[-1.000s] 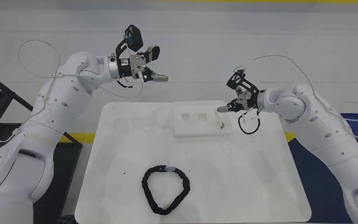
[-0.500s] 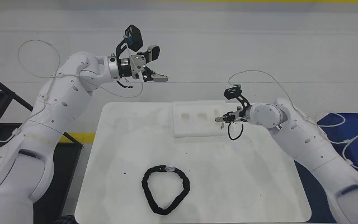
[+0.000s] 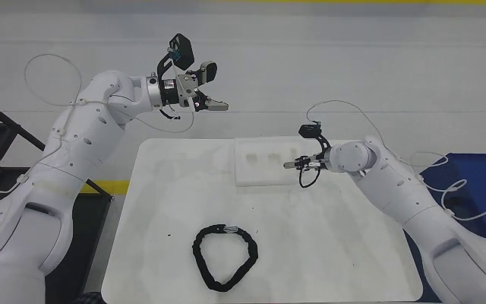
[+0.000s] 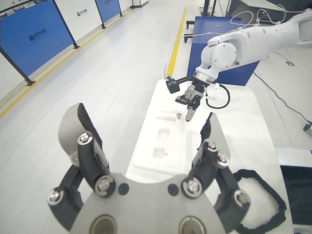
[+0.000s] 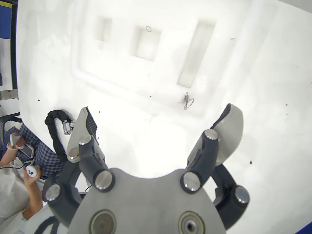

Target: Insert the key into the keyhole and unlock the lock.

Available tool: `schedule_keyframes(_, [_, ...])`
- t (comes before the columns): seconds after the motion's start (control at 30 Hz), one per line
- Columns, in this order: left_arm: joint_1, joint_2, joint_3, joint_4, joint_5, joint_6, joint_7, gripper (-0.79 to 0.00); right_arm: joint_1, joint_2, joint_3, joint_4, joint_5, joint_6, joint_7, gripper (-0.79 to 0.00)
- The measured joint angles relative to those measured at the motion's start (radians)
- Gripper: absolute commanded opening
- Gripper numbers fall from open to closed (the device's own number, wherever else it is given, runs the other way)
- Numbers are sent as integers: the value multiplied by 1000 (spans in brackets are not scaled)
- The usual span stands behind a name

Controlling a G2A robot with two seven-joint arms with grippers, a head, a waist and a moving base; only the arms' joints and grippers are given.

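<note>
Moved inward: right gripper (image 3: 290,164), fingers apart, now just beside key (image 5: 187,102), which lies on foam tray (image 3: 262,176) by its long slot. Chain lock (image 3: 224,256): near side of table (image 3: 342,243), well apart. Left gripper (image 3: 220,106): fingers apart, raised beyond table's far edge, unmoved.

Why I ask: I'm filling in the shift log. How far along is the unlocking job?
Done: nothing visible yet. The key lies loose on the foam tray, and the chain lock lies apart from it near the table's front edge. In hand: the right pincer hangs open close by the key; the left pincer, also open, holds nothing. Left: grasp the key, insert it, turn it.
</note>
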Motion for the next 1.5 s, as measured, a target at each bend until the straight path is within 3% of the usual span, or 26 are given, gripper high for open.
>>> schedule_keyframes(0.1, [0,0,0,0,0,0,0,0,9,-15,-4,39,22,-19,23,0])
schedule_keyframes(0.67, [0,0,0,0,0,0,0,0,9,-15,-4,39,22,-19,23,0])
schedule_keyframes(0.83, [0,0,0,0,0,0,0,0,1,-24,-6,37,25,36,66,0])
schedule_keyframes(1.5, [0,0,0,0,0,0,0,0,103,-133,-81,284,-125,-301,61,0])
